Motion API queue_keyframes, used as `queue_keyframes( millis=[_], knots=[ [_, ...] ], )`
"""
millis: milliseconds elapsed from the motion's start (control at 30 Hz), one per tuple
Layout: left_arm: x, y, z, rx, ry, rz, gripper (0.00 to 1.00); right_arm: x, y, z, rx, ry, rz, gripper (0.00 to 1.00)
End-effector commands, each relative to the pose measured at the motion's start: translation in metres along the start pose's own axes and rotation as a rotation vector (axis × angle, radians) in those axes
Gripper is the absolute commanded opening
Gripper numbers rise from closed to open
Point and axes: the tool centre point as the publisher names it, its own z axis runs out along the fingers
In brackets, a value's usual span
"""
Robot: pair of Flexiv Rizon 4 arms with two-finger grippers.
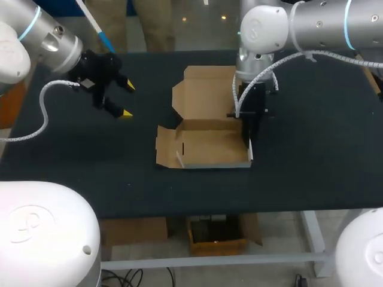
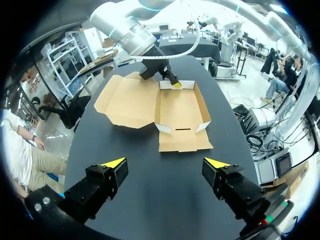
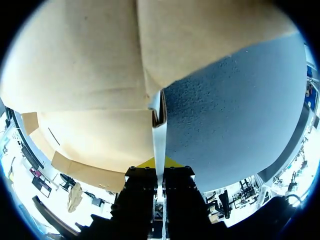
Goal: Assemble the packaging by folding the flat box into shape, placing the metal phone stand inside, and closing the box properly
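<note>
The brown cardboard box lies half folded at mid-table, its low walls up and its lid panel flat behind it. My right gripper comes down at a slant at the box's right side and is shut on that thin white-faced side wall. In the right wrist view its fingers pinch the wall's edge. My left gripper hovers over the mat to the left of the box, open and holding nothing. From the left wrist, the box lies well ahead of the open left gripper. No phone stand is in view.
The black mat covers the table, bare to the right of the box and along the front edge. A flat side flap sticks out from the box toward my left gripper.
</note>
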Motion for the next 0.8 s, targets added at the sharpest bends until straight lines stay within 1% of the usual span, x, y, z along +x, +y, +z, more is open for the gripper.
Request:
queue_keyframes(
  millis=[33, 133, 200, 233, 400, 500, 700, 800],
  knots=[
    [-0.0004, -0.0006, -0.0009, -0.005, 0.003, -0.001, 1.00, 0.0021, 0.0012, 0.0017, 0.006, -0.010, 0.011, 0.00],
    [-0.0004, -0.0006, -0.0009, -0.005, 0.003, -0.001, 1.00, 0.0021, 0.0014, 0.0028, 0.004, -0.009, 0.015, 0.00],
    [-0.0004, -0.0006, -0.0009, -0.005, 0.003, -0.001, 1.00, 0.0023, 0.0015, 0.0036, 0.002, -0.010, 0.019, 0.09],
    [-0.0004, -0.0006, -0.0009, -0.005, 0.003, -0.001, 1.00, 0.0025, 0.0015, 0.0040, 0.000, -0.008, 0.018, 0.11],
    [-0.0004, -0.0006, -0.0009, -0.005, 0.003, -0.001, 1.00, 0.0033, 0.0023, 0.0063, -0.017, -0.008, 0.026, 0.11],
    [-0.0004, -0.0006, -0.0009, -0.005, 0.003, -0.001, 1.00, 0.0034, 0.0027, 0.0068, -0.038, -0.007, 0.034, 0.09],
    [-0.0004, -0.0006, -0.0009, -0.005, 0.003, -0.001, 1.00, 0.0047, 0.0037, 0.0086, -0.101, -0.011, 0.063, 0.04],
    [-0.0004, -0.0006, -0.0009, -0.005, 0.003, -0.001, 1.00, 0.0058, 0.0031, 0.0096, -0.136, -0.013, 0.074, 0.05]
  ],
)
